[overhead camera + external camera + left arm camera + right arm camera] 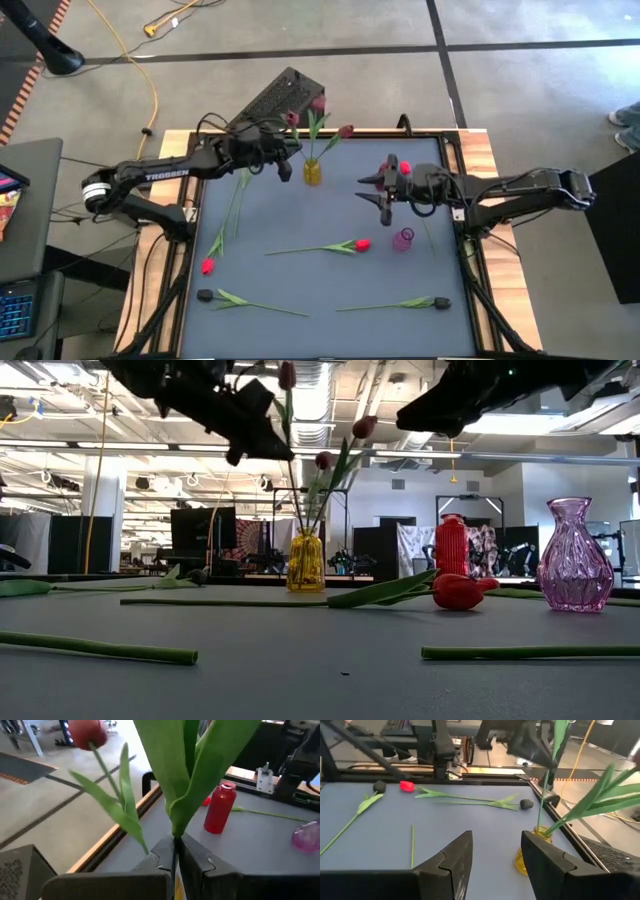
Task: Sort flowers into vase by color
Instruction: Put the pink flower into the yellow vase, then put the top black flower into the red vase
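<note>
My left gripper (285, 165) is shut on the stem of a maroon tulip (292, 118) above the yellow vase (313, 173). Two more maroon tulips (346, 130) stand in that vase. My right gripper (385, 200) hangs open over the mat between the red vase (405, 168) and the purple vase (403, 239), and it touches nothing. Flat on the mat lie three red tulips (362, 244) (208, 265) and three black ones (205, 295) (442, 302). My left gripper (175, 851) pinches the tulip's thin stem (175, 839) between its two fingers, just below the broad leaves. The fingers come from the table's left, slanting down, and lie across the stem. The stem stands about upright, and its lower end (543, 817) reaches into the yellow vase (527, 860).
A dark keyboard-like slab (280, 95) leans at the table's far edge behind the yellow vase. A wooden rim (480, 150) frames the grey mat. Open mat lies in the middle, between the lying stems. The room beyond shows benches and other equipment.
</note>
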